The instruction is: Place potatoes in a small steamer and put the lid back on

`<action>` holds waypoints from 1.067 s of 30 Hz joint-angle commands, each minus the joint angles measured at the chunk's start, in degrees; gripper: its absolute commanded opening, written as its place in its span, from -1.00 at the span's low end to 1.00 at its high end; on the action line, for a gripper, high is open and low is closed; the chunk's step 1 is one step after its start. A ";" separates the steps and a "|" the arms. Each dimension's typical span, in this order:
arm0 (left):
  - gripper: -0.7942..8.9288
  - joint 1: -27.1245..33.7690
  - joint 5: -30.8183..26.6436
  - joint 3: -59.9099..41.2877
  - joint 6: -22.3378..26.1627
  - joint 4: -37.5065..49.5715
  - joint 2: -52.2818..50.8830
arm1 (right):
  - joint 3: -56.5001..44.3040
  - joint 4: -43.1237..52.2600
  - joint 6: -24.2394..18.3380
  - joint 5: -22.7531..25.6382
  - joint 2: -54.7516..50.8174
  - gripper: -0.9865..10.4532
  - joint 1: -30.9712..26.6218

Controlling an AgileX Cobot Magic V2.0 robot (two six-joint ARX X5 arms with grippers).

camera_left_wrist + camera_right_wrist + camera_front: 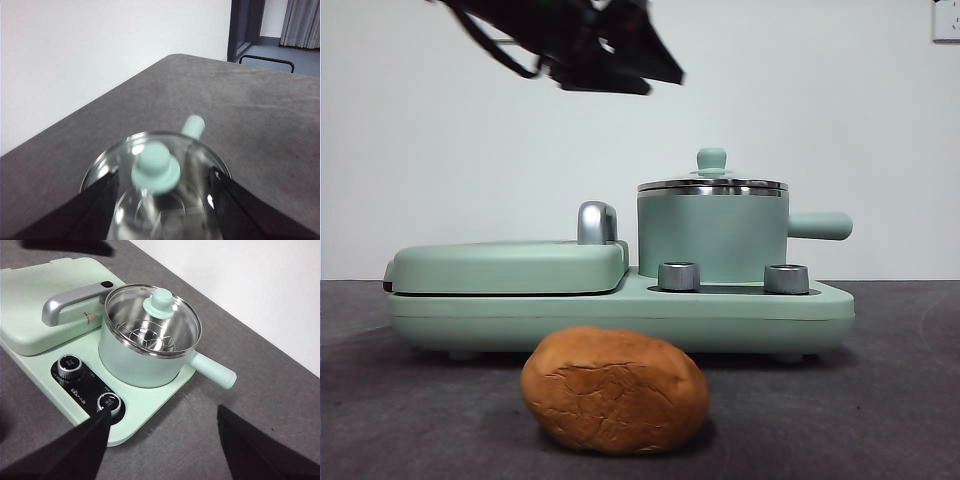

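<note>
The front camera sits low at the worktop (900,420), looking straight across. The left wrist camera looks down very close on the lid (155,167). The right wrist camera looks down from farther off. All three show the lid.

Front view: potato (615,390) lies on the dark tabletop (880,400), near its front edge, just in front of the mint-green cooker base (620,312). Small steamer (712,238) sits on the base's right half, lid (712,183) on, handle pointing right. Flat griddle (505,266) at left, closed. A dark gripper (610,50) hangs high, well above everything, jaws unreadable.
</note>
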 commanded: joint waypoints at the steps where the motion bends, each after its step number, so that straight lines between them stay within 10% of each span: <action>1: -0.26 -1.03 0.09 6.01 -0.28 -0.66 5.11 | 0.92 0.70 0.81 0.02 0.26 -0.24 0.31; 32: -0.26 -2.27 -0.33 19.74 -0.28 -5.33 22.95 | 0.92 1.01 0.83 0.02 0.22 -0.24 0.31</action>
